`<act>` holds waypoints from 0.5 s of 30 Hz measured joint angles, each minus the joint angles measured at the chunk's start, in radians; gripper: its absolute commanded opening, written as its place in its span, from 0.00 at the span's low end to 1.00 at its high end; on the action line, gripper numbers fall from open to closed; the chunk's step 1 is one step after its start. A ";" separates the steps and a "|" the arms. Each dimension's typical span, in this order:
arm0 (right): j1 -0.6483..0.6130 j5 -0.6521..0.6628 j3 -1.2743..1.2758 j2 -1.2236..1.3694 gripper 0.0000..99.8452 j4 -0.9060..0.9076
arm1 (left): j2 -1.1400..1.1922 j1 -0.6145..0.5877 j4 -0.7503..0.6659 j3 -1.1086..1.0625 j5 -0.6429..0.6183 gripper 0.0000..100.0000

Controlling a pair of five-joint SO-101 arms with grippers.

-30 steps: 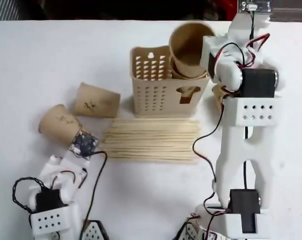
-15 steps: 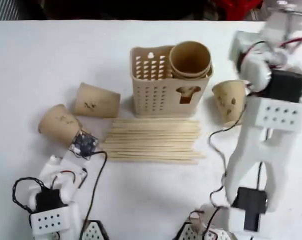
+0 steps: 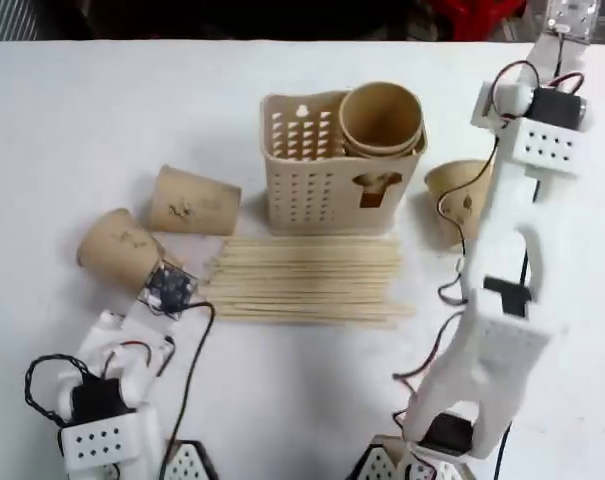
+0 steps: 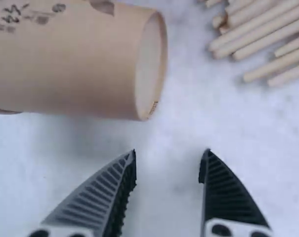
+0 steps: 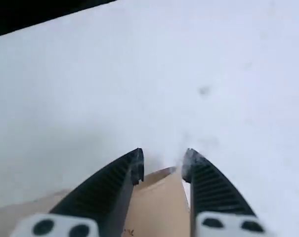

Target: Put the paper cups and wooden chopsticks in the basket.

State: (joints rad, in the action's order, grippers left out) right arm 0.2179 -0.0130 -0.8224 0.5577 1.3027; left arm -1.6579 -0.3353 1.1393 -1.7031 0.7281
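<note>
The perforated basket point(image 3: 312, 170) stands mid-table with paper cups point(image 3: 382, 118) nested in its right compartment. In front of it lies a flat row of wooden chopsticks point(image 3: 307, 280), whose ends point(image 4: 263, 44) appear in the left wrist view. Two cups lie on their sides at the left point(image 3: 192, 200) point(image 3: 120, 248). My left gripper point(image 4: 166, 173) is open just short of the nearer cup point(image 4: 75, 59). Another cup point(image 3: 454, 195) lies right of the basket, partly behind the right arm point(image 3: 527, 140). My right gripper point(image 5: 161, 170) is open above that cup point(image 5: 156, 202).
The white table point(image 3: 132, 100) runs to a dark edge at the back. The right arm's cables point(image 3: 452, 280) hang close to the chopsticks' right end. The left arm's base point(image 3: 97, 420) sits at the front left corner.
The right gripper let its cup drop into the basket, nested in the one there. The right arm then swung right and back, over the cup beside the basket. The left arm kept still.
</note>
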 measured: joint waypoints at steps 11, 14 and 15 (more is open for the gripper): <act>-0.002 0.000 -0.307 0.324 0.22 0.196 | 0.000 0.000 0.000 0.000 0.000 0.21; -0.002 0.000 -0.367 0.368 0.18 0.245 | 0.000 0.000 0.000 0.000 0.000 0.21; -0.003 0.000 -0.381 0.381 0.17 0.261 | 0.000 0.000 0.000 0.000 0.000 0.21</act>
State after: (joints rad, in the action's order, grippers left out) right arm 0.2148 -0.0130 -1.2029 0.9383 1.5635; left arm -1.6579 -0.3353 1.1393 -1.7031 0.7281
